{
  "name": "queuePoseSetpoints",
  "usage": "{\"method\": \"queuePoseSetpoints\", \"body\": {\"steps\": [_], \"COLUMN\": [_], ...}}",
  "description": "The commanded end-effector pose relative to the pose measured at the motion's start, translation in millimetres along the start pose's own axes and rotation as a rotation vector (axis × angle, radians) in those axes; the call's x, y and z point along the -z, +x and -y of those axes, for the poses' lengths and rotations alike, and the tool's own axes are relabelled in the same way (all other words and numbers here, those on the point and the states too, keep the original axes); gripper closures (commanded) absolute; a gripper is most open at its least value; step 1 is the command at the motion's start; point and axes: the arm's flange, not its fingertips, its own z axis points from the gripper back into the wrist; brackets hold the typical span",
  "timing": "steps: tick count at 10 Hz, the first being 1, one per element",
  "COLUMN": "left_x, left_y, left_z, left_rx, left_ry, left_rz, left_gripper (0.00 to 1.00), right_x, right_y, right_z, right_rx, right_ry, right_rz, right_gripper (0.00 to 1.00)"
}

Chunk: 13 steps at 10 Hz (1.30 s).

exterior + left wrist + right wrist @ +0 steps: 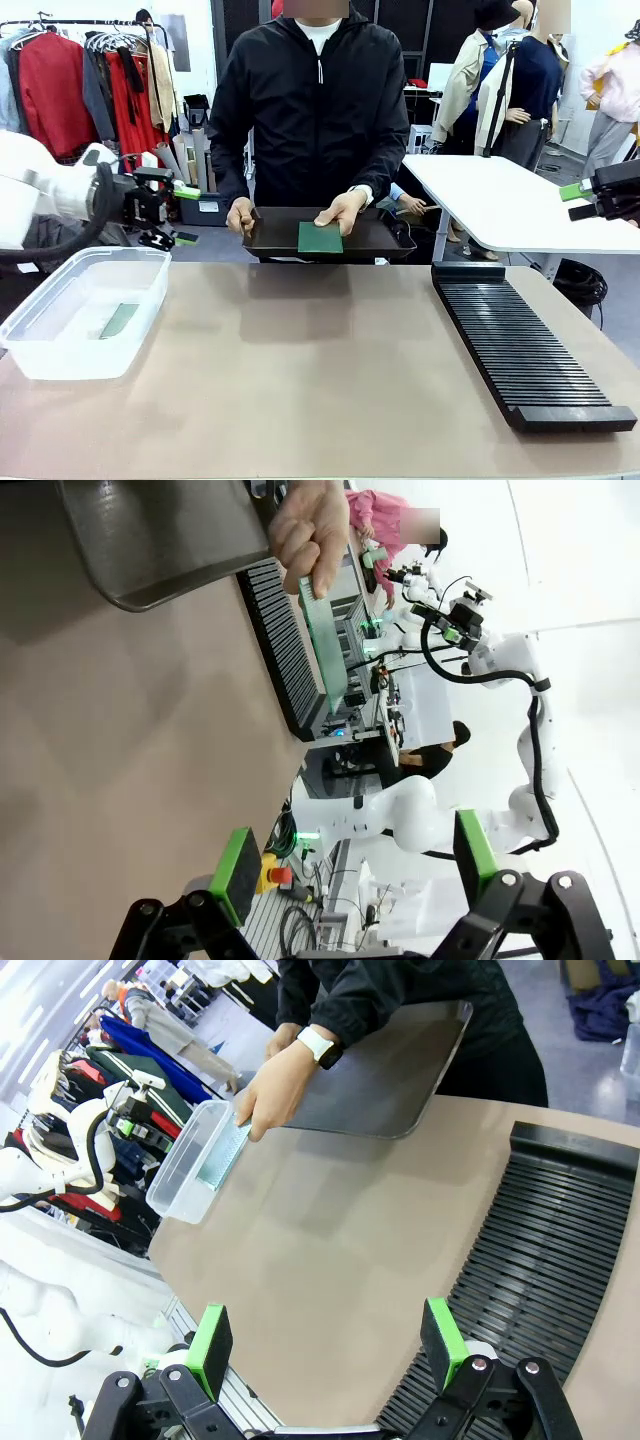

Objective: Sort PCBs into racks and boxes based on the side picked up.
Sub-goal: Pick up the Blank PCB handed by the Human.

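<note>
While a person's hand (340, 210) holds one PCB (320, 238) on edge at the near rim of a tray (268, 236) on the far side of the table (300, 380), both grippers stand well apart from it. Left gripper (186, 214), jaws apart, behind the box (70, 365); right gripper (576, 201), jaws apart, beyond the rack (525, 345). Second PCB (119, 320) lies flat inside the box.

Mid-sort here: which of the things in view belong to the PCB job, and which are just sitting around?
Job:
- black rack
- clear box
- PCB inside it
- held PCB, in the person's grip
- dark tray the person carries

Lying about:
- white side table
- hanging clothes
</note>
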Motion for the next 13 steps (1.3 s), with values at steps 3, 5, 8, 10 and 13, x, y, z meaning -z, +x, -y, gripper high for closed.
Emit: {"method": "queuePoseSetpoints", "body": {"steps": [3, 5, 8, 10, 13], "left_x": [39, 64, 104, 133, 163], "left_y": [11, 19, 23, 18, 15], "left_z": [-23, -30, -30, -27, -30], "left_rx": [0.021, 0.004, -0.005, 0.000, -0.003], "left_ry": [-0.055, -0.081, -0.119, -0.123, -0.150], "left_rz": [0.029, -0.018, -0.056, -0.088, -0.107], "left_gripper": [0.00, 0.00, 0.00, 0.00, 0.00], "right_x": [0, 0, 0, 0, 0], "right_y": [2, 2, 2, 2, 2], "right_z": [-2, -2, -2, -2, -2], "right_rx": [0.007, 0.007, 0.007, 0.007, 0.007], "right_ry": [0.014, 0.014, 0.014, 0.014, 0.014], "right_rz": [0.013, 0.013, 0.013, 0.013, 0.013], "right_gripper": [0.00, 0.00, 0.00, 0.00, 0.00]}}
